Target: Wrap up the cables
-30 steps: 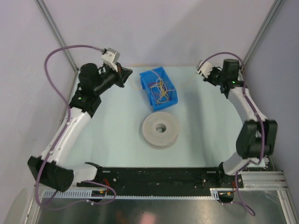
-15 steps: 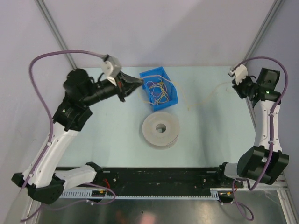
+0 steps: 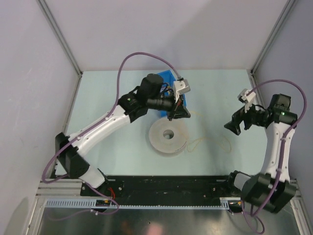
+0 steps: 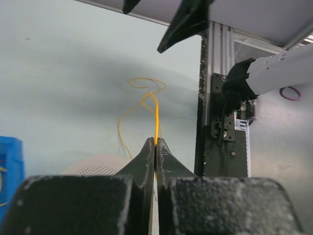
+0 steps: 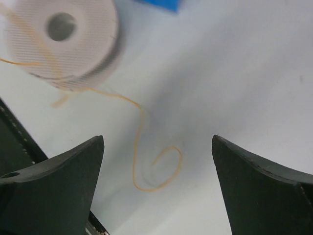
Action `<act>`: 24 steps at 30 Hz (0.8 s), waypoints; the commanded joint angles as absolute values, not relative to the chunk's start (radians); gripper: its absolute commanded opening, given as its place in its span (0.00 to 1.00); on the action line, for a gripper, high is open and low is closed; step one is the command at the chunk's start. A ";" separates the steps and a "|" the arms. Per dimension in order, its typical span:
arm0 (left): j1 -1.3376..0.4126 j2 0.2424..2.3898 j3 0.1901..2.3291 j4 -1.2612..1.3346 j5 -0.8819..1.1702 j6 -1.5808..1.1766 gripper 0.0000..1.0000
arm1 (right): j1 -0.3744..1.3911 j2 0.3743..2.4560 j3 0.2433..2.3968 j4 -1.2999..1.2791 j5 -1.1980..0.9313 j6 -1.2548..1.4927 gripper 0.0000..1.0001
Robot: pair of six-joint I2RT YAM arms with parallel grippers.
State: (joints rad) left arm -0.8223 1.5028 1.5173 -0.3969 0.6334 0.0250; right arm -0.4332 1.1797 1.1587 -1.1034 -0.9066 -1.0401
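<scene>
Cables first: one thin yellow-orange cable (image 4: 156,112) is pinched right at the tips of the left gripper (image 4: 155,147). Its two fingers (image 4: 145,164) are pressed flat together with the strand coming out between them. In the left wrist view the strand rises straight out of the tips and ends in a couple of loose loops lying on the table (image 3: 112,98).

From overhead, the left arm reaches across to the middle of the table. Its gripper sits just beyond the white spool (image 3: 159,132), right at the near corner of the blue bin (image 3: 165,77). The bin is mostly hidden under the arm, so I can't say what the rest of the tangle inside looks like.

The right gripper (image 5: 157,139) is wide open and holding nothing, out over the right side of the table, well away from the spool. Its camera looks down at a pale orange strand (image 5: 141,127) that crosses the blurry spool, wanders over the bare table and curls into a small loop between the two spread fingers. It lies on the surface below them, not touching either one. Overhead, that same stretch shows up as a faint pale line on the table between the spool and the right gripper.
</scene>
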 commanded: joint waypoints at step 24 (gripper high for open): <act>-0.824 1.574 1.602 -0.383 0.798 0.126 0.00 | -0.421 1.460 1.058 -0.979 -0.663 -1.249 0.63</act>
